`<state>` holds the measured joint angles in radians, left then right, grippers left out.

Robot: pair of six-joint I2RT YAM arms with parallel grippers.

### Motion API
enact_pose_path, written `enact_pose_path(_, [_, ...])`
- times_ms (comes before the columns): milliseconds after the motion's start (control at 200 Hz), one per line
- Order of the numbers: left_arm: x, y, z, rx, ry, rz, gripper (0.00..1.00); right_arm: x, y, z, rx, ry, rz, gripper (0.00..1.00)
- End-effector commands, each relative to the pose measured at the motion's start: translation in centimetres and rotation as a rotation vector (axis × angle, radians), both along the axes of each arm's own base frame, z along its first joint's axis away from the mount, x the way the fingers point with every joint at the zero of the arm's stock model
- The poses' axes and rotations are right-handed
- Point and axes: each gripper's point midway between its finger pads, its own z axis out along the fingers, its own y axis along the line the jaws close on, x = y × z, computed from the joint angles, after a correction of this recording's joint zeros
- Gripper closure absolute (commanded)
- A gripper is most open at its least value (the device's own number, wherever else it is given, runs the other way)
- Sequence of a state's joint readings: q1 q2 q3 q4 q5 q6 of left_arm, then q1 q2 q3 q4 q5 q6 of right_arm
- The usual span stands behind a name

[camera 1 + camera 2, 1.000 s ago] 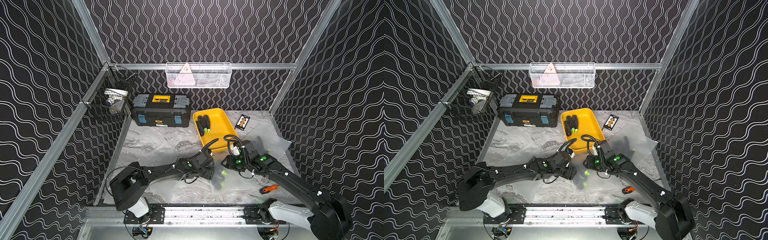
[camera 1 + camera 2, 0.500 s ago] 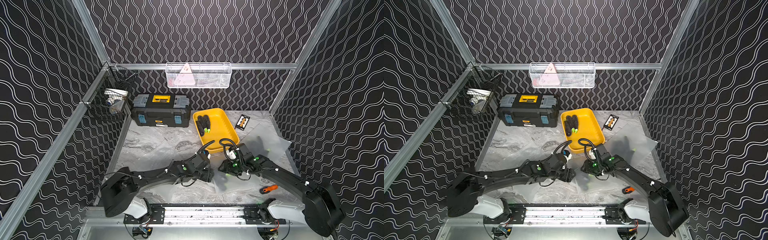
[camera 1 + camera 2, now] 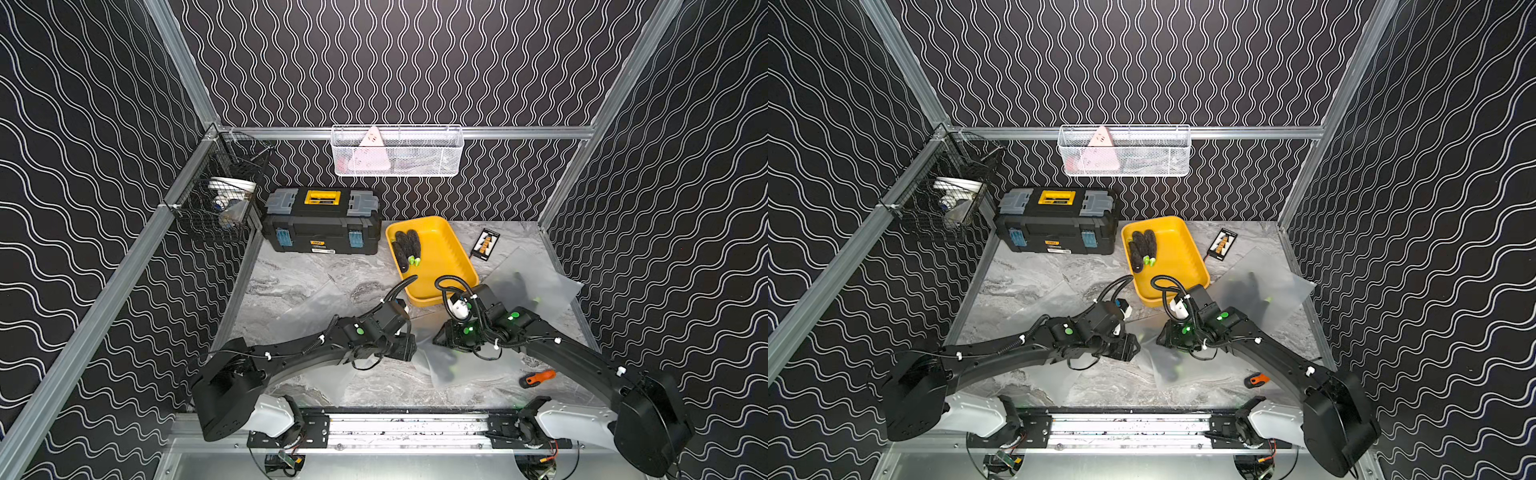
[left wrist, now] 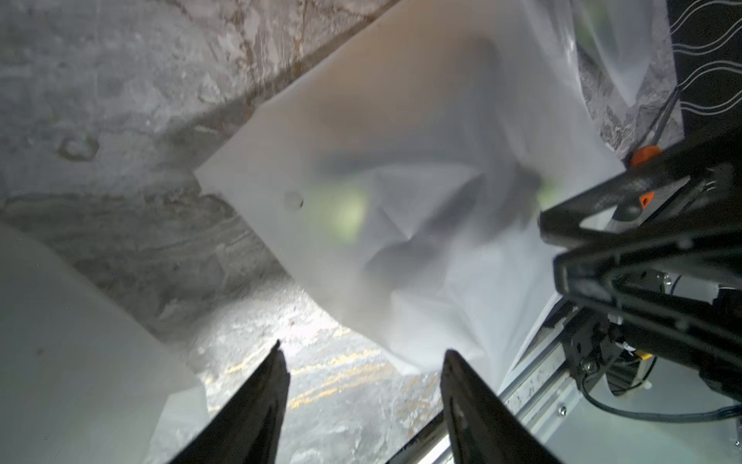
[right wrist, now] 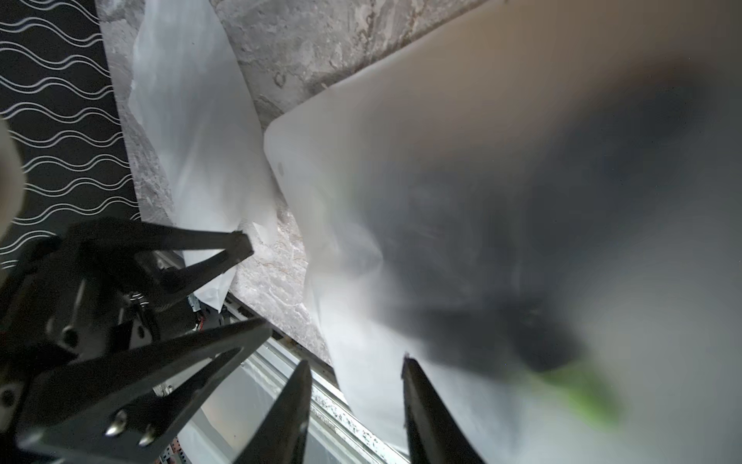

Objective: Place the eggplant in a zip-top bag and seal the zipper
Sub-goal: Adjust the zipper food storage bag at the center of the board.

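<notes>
**Eggplant bagged, both sets of fingers open beside it**

At far left a wire basket (image 3: 216,208) hangs on the wall, and a toolbox (image 3: 322,224) sits on the desk (image 3: 291,274) beside it. The left fingers (image 4: 261,401) stand wide apart with only bare desk between them. The bag (image 3: 432,365) begins just past their tips. The eggplant (image 4: 449,217) lies inside that frosted bag as a dark blur with a green end, ahead of the left fingers and not between them. In both top views the bag lies between the two arms, spreading toward the front rail. The right fingers (image 5: 289,418) stand narrower but clearly apart. The bag's edge runs into their gap, and the eggplant lies just beyond their tips. Whether the bag is sealed I cannot tell. Behind them a yellow tray (image 3: 449,266) holds spare eggplants (image 3: 407,249). A screwdriver (image 3: 538,378) lies at right.
</notes>
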<state>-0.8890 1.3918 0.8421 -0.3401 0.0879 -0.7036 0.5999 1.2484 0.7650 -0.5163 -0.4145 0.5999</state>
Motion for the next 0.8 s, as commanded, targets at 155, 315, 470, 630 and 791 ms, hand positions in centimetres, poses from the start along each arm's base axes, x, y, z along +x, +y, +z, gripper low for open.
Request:
enact_pose_path(155, [-2.7,-0.7,-1.9,-0.08,0.131,0.025,0.34,1.9,0.1,-2.1,-0.03,0.002,-0.09,0.59])
enact_pose_path(315, [-3.2,-2.1,-3.2,-0.132,0.16,0.034,0.35,2.4,-0.8,-3.0,-0.065,0.009,-0.132,0.59])
enact_pose_path(470, [-2.9,-3.1,-3.8,-0.219,0.175,0.07,0.35,2.4,-1.3,-3.6,-0.092,0.014,-0.138,0.58])
enact_pose_path(630, [-2.7,-3.7,-4.1,-0.308,0.185,0.107,0.33,2.4,-1.5,-4.1,-0.104,0.022,-0.139,0.57])
enact_pose_path(791, [-2.1,-4.3,-3.0,-0.375,0.16,0.131,0.33,2.4,-1.6,-4.7,-0.116,0.034,-0.139,0.56])
